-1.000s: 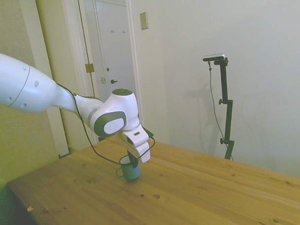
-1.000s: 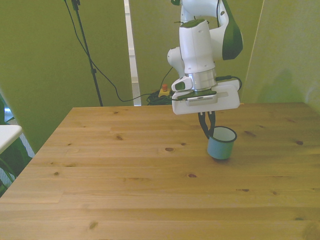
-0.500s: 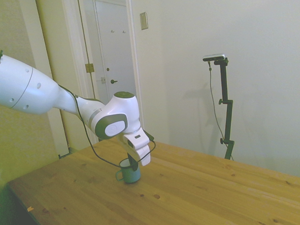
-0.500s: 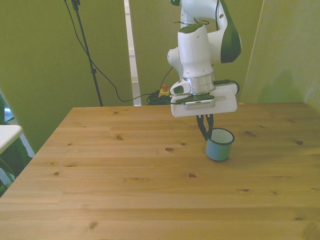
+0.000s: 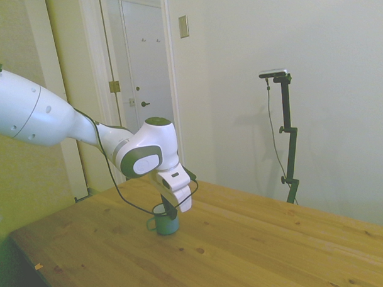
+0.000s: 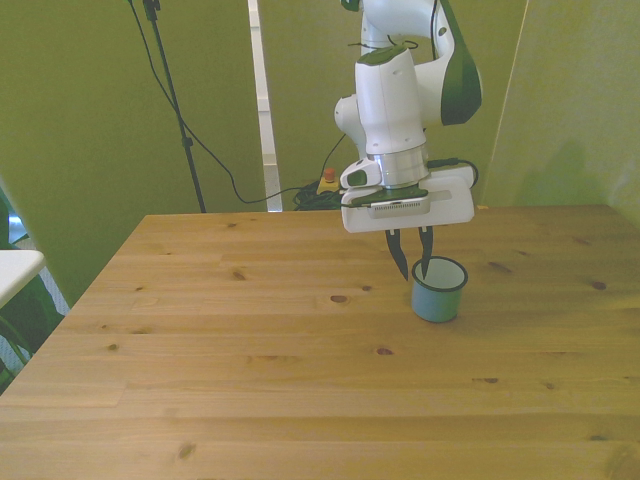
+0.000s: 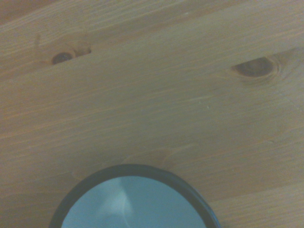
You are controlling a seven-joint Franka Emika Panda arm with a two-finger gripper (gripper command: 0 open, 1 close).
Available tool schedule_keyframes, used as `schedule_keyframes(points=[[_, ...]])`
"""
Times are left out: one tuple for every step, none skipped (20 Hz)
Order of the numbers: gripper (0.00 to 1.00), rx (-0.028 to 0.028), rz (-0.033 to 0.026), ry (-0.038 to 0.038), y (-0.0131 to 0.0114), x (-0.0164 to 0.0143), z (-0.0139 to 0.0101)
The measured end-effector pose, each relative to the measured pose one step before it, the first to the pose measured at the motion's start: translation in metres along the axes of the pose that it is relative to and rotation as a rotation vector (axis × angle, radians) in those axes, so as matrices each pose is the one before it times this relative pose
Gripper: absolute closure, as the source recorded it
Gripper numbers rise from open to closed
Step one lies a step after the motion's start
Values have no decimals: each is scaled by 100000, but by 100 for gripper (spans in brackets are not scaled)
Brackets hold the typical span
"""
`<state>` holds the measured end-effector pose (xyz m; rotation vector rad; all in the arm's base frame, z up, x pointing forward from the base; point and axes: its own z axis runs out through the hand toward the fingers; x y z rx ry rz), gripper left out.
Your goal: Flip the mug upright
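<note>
Could still tip: one fingertip of the pincer [image 6: 412,267] hangs inside the rim, the other just outside, so any sideways drift on the way up could catch the wall and knock the mug [image 6: 439,290] over. Pincer slightly parted, straddling the rim, gripping nothing. Mug small, teal-blue, enamel-looking, dark rim, pale inside, thin loop handle visible in the side view. Standing upright, mouth up, on the wooden surface [image 6: 250,340], toward the front view's right.
</note>
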<state>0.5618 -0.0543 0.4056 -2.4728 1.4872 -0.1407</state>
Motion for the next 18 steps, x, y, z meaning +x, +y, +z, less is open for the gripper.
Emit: schedule_keyframes(points=[[0, 461, -96, 257, -41, -40, -297], [0, 568, -121, 316, -51, -54, -384], [0, 697, -197, 349, -59, -96, -497], [0, 664, -309, 358, -78, -120, -602], [0, 696, -384, 412, -80, -153, -650], [0, 666, -387, 385, -57, -216, -713], [0, 638, -412, 170, -47, -286, -741], [0, 629, -485, 70, -38, -345, -753], [0, 830, -679, 256, -103, -466, -836], [0, 826, -831, 372, -155, -581, -876], [0, 771, -1038, 725, -186, -759, -938], [0, 919, -1118, 871, -234, -945, -958], [0, 985, -1098, 891, -289, -1072, -1001], [0, 732, -1136, 1162, -274, -1111, -987], [0, 430, -1084, 1042, -254, -1117, -885], [0, 380, -785, 652, -213, -1103, -857], [0, 559, -1104, 340, -201, -1071, -748], [0, 370, -991, 414, -173, -1000, -645]])
